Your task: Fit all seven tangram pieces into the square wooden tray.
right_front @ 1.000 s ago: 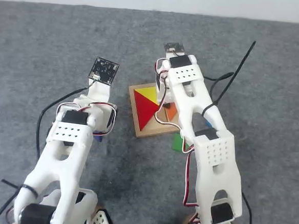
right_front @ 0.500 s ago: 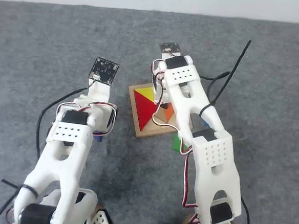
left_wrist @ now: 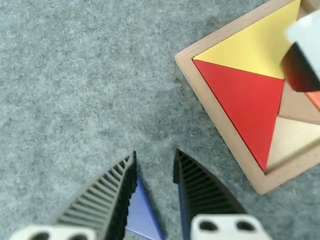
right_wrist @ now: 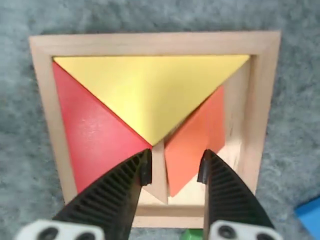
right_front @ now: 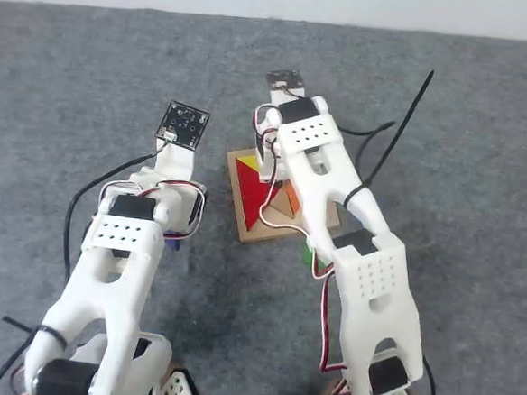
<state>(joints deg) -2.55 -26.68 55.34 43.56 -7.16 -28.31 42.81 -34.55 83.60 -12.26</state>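
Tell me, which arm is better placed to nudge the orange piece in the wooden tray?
Right, I'd say. The right gripper hangs open over the tray, straddling the orange piece. The left gripper sits off beside the tray, open over a blue triangle on the carpet.

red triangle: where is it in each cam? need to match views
High view: red triangle fills the left side of the wooden tray.
Left wrist view: red triangle in the tray, against its rim.
Right wrist view: red triangle in the tray, against its rim.
Shared landmark: the yellow triangle touching it.
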